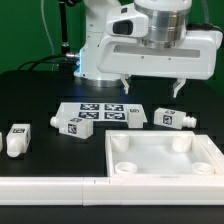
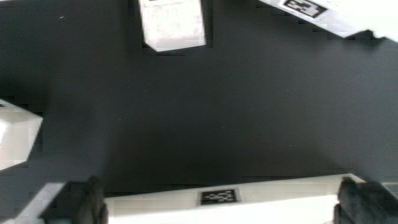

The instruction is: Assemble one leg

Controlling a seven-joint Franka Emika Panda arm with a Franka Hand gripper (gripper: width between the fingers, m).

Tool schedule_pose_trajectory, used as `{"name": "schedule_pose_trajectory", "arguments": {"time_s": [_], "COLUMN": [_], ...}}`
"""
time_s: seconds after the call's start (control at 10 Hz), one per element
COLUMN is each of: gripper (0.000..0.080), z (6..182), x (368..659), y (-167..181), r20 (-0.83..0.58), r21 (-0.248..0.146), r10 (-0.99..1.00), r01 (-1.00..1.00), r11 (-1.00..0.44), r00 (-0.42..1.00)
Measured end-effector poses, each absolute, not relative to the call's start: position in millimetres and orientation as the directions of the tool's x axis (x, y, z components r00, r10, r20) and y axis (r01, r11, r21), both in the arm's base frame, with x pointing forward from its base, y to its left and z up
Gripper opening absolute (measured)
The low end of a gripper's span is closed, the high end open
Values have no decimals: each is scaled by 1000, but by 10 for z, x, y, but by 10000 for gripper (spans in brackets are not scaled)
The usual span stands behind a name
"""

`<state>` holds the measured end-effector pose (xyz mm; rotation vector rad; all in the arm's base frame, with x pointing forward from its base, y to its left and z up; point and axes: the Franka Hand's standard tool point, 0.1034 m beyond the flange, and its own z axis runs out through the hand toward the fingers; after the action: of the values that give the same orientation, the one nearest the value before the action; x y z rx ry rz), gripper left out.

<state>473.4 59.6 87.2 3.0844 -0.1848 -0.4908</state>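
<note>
Several white legs with marker tags lie on the black table in the exterior view: one at the left, one in front of the marker board, and two behind the large white panel. My gripper hangs open and empty well above those two legs. In the wrist view my gripper is wide open, its dark fingers at both sides of a white edge carrying one tag. A leg and part of another lie further off.
The marker board lies flat behind the middle leg. A white rail runs along the table's front edge. The robot's base stands at the back. A white object I cannot identify shows at the wrist view's border.
</note>
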Motion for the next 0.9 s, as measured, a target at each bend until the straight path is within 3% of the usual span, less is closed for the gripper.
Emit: {"name": "schedule_pose_trajectory", "arguments": {"time_s": [0.2,0.5,0.7,0.8,0.9], "gripper": [649,649,649,649,649], "z": [778,821,762,721,641], "x": [4622,4481,4468,4478,4483], "y": [562,596,549,526,478], "r20": [-456,-694,-767,-783,-785], "r21": [16,41,55,34,-39], "r10": [-133,-124,-127,-98,-9], "r01": [-141,-133,-132,-115,-64], "r11": [-990,-990,-990,-993,-997], "r00": [880,709,629,614,619]}}
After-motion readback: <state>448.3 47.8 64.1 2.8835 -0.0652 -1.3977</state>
